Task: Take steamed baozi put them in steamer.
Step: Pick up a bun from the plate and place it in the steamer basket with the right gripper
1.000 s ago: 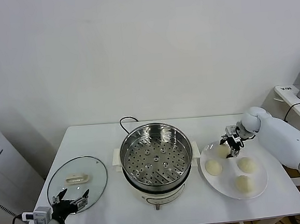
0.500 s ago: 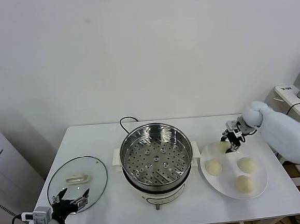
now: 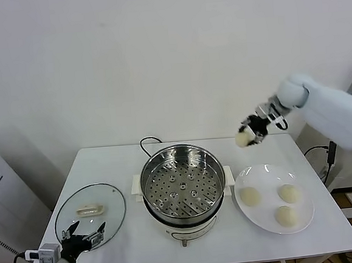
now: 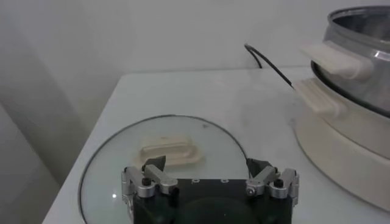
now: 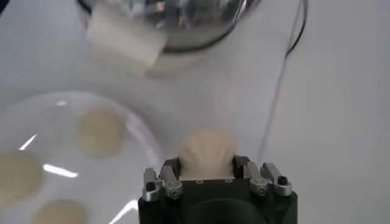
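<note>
Right gripper (image 3: 253,131) holds one round cream-white dough bun (image 3: 244,139) by its sides, above the table between white plate (image 3: 258,213) and shiny steel steamer (image 3: 182,183); I judge it soft, light, easily dented.

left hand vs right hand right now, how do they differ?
Height: the left hand sits low at the table's near left corner, over the edge of the glass lid; the right hand is raised in the air, between the steamer and the plate.
Load: the left hand is open and empty; the right hand is shut on a bun.
Shared: both have black two-finger jaws.
</note>
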### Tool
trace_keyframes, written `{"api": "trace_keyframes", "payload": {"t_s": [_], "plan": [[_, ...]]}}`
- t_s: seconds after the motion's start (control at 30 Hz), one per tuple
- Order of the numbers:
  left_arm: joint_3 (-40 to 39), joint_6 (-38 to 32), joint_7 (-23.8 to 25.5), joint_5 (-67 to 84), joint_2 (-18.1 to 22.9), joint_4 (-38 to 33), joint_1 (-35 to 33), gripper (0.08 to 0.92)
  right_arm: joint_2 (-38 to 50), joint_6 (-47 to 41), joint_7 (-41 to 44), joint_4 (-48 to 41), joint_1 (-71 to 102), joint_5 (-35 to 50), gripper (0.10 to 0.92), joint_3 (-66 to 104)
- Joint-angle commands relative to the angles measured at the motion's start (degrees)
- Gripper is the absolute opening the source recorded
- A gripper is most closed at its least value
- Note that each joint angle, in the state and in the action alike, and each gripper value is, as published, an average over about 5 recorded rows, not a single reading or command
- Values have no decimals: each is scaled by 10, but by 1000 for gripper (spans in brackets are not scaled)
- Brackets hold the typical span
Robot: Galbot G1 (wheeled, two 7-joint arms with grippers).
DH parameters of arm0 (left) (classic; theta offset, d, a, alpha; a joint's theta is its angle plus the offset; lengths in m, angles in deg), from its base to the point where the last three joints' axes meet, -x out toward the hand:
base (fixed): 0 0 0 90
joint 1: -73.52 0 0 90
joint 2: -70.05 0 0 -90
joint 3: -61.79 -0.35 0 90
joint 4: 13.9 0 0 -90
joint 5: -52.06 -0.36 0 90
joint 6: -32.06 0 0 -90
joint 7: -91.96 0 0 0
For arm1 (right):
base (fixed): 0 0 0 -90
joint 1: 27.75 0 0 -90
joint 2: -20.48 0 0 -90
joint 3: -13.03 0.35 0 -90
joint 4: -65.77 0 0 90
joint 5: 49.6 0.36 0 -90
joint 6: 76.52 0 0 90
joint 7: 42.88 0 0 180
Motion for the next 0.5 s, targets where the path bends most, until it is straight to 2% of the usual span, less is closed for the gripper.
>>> {"api": "trace_keyframes", "payload": {"t_s": [0.03, 0.23, 0.5], "plan": [[0, 0, 0, -1, 1, -2, -2, 823, -84, 114, 8, 9, -85, 38, 535, -42], [2, 1, -1, -4, 3, -10, -6, 823, -147, 234, 5, -3, -63, -19, 536, -21], [2, 2, -2, -11, 8, -14, -8, 823, -152, 308, -10, 68, -32, -105, 540, -15]]}}
